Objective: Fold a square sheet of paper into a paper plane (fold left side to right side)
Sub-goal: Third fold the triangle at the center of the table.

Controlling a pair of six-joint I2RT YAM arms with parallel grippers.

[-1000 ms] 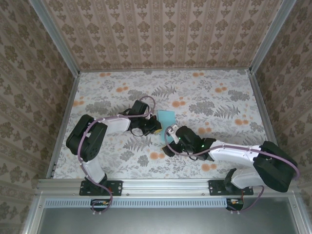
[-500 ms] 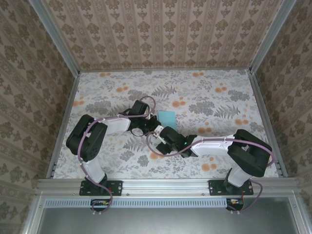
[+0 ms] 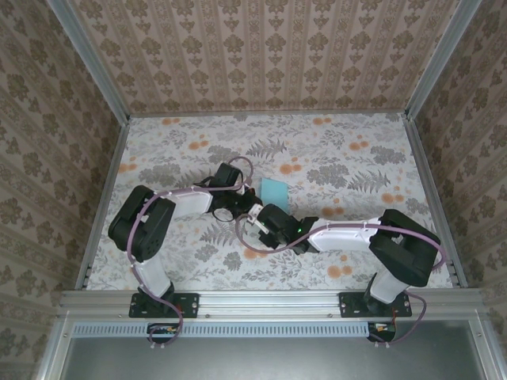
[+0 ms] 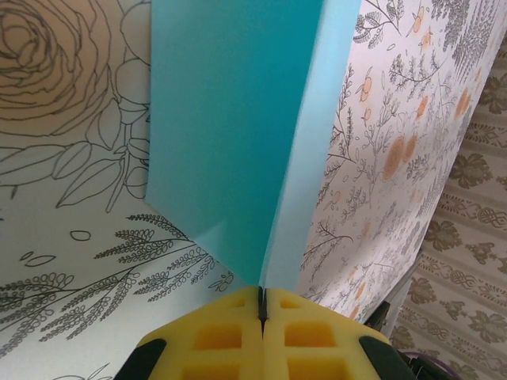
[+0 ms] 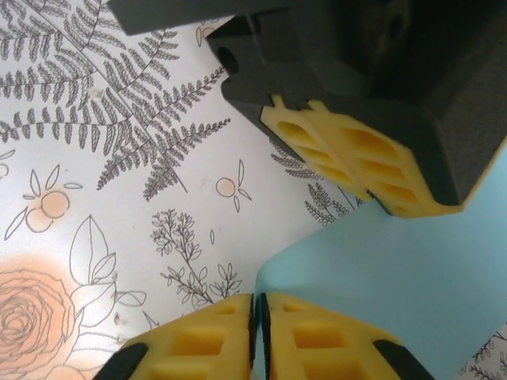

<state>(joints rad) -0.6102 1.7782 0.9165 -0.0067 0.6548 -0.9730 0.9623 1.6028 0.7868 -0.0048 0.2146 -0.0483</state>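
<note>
**Fig.** Early stage of folding. The left gripper (image 4: 261,307) has its yellow pads pressed together on the near tip of the sheet of paper (image 4: 230,134). The sheet runs straight ahead of the pads over the flowered table (image 3: 356,150), with a paler strip showing along one side. The right gripper (image 5: 257,321), just beside the left, is still closing and appears about to nip the sheet's curled edge directly in front of its pads. Judged progress: the side-to-side fold looks under way, its crease unpressed. No pointed plane shape exists yet, so the nose and wing folds are left.
</note>
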